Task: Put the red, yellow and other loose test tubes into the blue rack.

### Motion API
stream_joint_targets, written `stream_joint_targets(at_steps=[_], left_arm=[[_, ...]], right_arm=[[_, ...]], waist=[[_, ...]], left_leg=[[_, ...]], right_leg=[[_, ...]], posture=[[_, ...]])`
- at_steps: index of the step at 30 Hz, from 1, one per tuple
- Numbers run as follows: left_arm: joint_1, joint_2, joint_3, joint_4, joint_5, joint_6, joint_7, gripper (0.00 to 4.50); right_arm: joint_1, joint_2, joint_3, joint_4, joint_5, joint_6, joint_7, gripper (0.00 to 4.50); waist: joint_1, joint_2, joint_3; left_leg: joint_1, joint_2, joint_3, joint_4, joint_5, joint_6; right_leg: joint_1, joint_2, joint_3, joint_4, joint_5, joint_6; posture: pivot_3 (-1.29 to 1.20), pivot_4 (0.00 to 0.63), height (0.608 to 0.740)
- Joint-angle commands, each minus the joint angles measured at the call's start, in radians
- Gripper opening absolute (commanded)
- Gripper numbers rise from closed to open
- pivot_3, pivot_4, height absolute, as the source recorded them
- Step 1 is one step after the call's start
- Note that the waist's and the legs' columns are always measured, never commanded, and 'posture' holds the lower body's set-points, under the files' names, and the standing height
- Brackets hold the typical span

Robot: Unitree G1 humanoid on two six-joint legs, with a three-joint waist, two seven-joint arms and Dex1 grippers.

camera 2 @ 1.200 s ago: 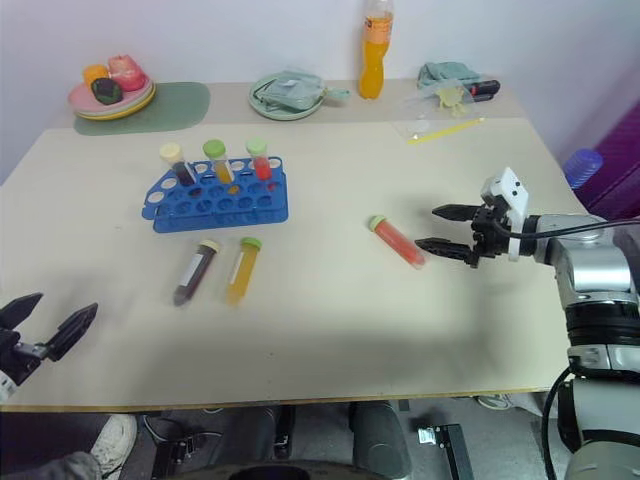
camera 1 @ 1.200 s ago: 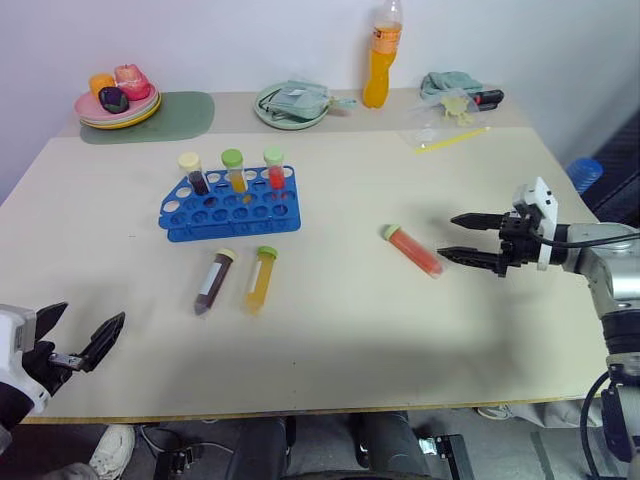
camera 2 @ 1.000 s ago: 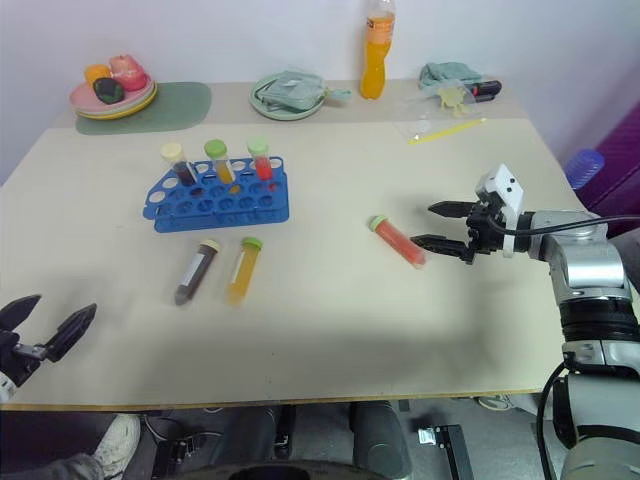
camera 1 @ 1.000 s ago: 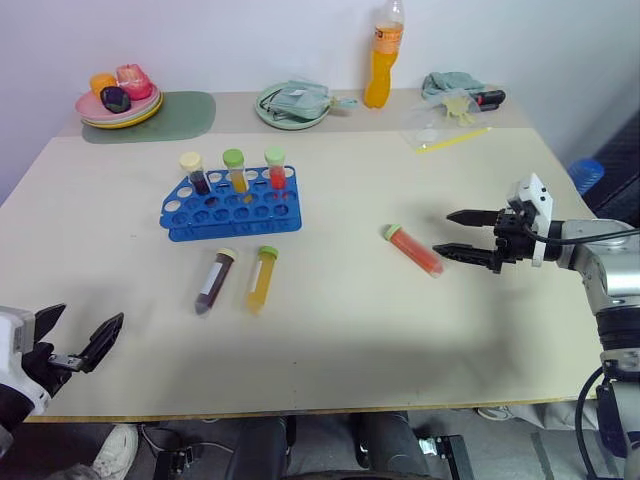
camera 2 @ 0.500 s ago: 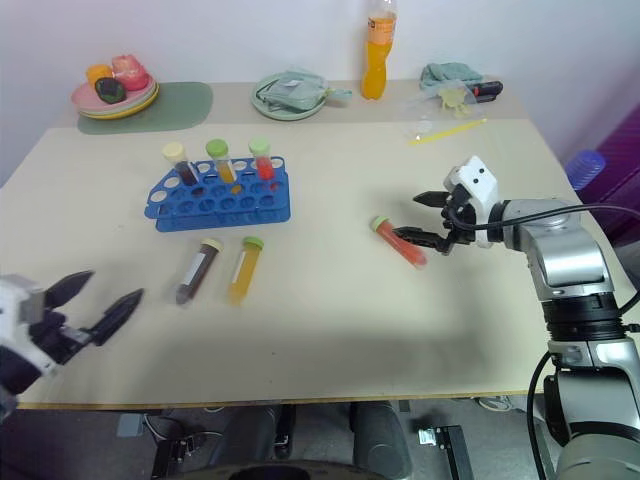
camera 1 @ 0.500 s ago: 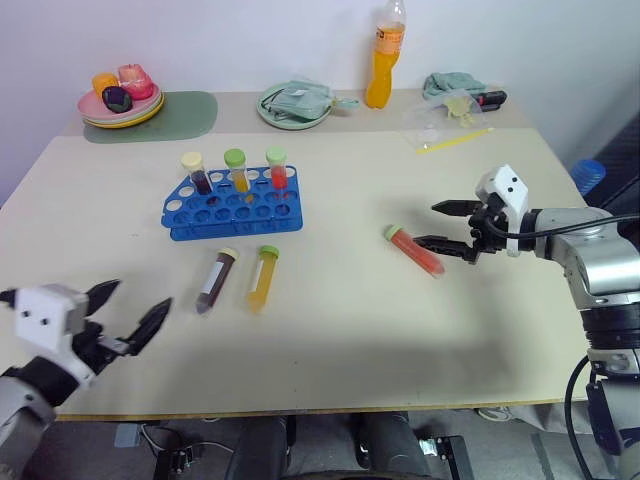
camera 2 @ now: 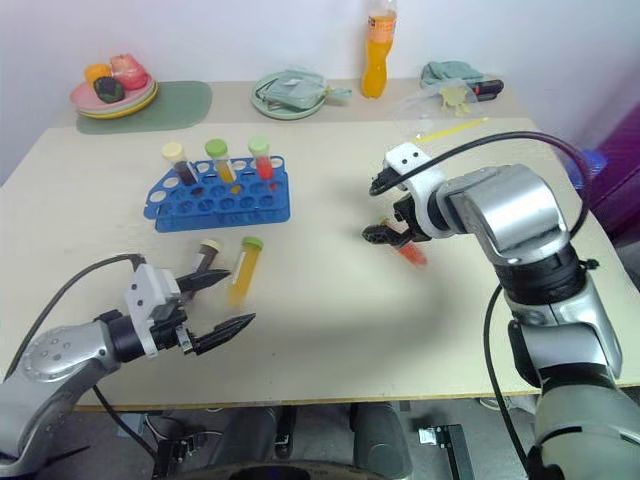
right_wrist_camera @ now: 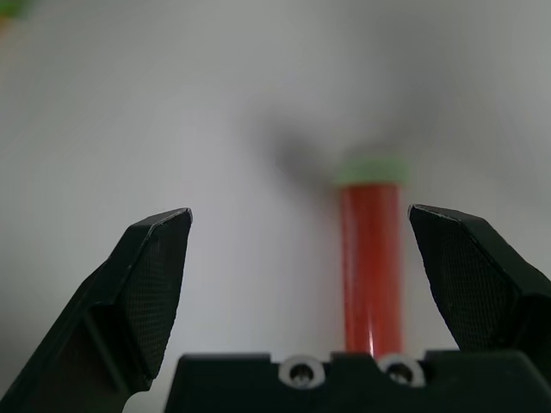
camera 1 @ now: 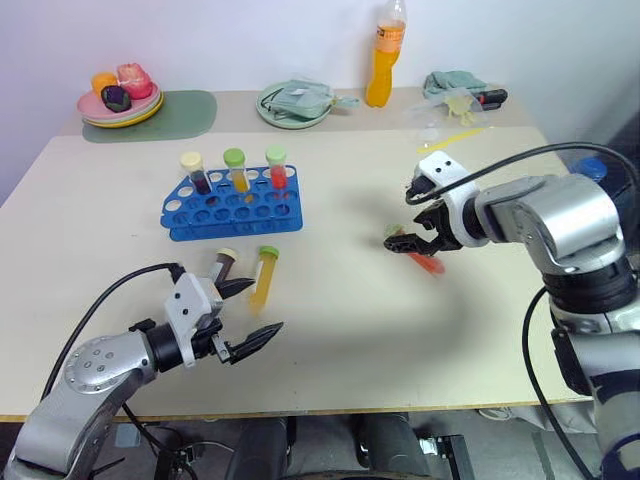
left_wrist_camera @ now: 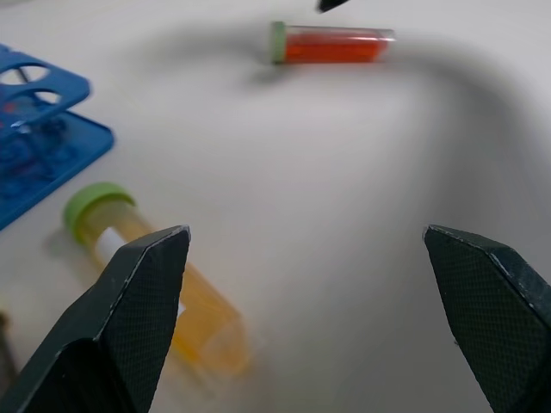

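The blue rack [camera 1: 232, 203] sits left of centre on the table [camera 1: 330, 330], with three capped tubes standing in its far row. Just in front of it lie two loose tubes side by side: a dark one [camera 1: 219, 268] and a yellow one [camera 1: 262, 279] with a green cap. The red tube [camera 1: 418, 254] lies alone to the right, well apart from the rack.

A second ago the left gripper [camera 1: 243, 317] hung at the near left edge of the table; it has since swung in over the tabletop and now sits just in front of the dark and yellow tubes, fingers spread wide, holding nothing. The right gripper [camera 1: 408, 236] has come in from the right and tipped downward over the red tube, its fingers also spread, straddling the tube without closing on it. None of the tubes has shifted.

The middle of the table between the two grippers is bare, as is the near right part. Plates, a bottle [camera 1: 379, 62] and cloths line the far edge, away from both arms.
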Motion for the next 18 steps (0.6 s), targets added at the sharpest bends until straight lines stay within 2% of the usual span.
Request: stream_joint_targets(at_steps=[1, 6, 15, 18], left_arm=[[-0.011, -0.013, -0.052, -0.026, 0.017, -0.042, -0.021, 4.47], [0.014, -0.029, -0.081, -0.056, 0.034, -0.051, -0.005, 4.47], [0.047, -0.046, -0.098, -0.121, 0.035, -0.022, 0.039, 4.47], [0.043, -0.047, -0.100, -0.131, 0.033, -0.010, 0.050, 4.50]], right_arm=[[-0.048, 0.029, 0.040, 0.077, -0.006, 0.007, -0.072, 4.50], [-0.071, 0.059, 0.099, 0.142, -0.035, -0.009, -0.131, 4.50], [-0.133, 0.042, 0.218, 0.318, -0.055, -0.143, -0.053, 4.50], [-0.140, 0.044, 0.240, 0.354, -0.067, -0.170, -0.030, 3.66]], waist=[[-0.003, 0.000, 0.000], [-0.004, 0.001, 0.000], [-0.004, 0.001, 0.000], [-0.004, 0.001, 0.000]], left_leg=[[0.000, 0.000, 0.000, 0.000, 0.000, 0.000], [0.000, 0.001, 0.000, -0.001, 0.000, 0.000], [0.000, 0.000, 0.000, 0.000, 0.000, 0.000], [0.000, 0.000, 0.000, 0.000, 0.000, 0.000]], right_leg=[[0.000, 0.000, 0.000, 0.000, 0.000, 0.000], [-0.001, 0.001, 0.000, 0.001, 0.001, 0.003], [-0.001, 0.003, 0.000, 0.002, 0.002, 0.003], [-0.001, 0.004, 0.000, 0.002, 0.002, 0.004]], posture=[[0.00, 0.150, 0.729], [0.00, 0.150, 0.729], [0.00, 0.150, 0.729], [0.00, 0.150, 0.729]])
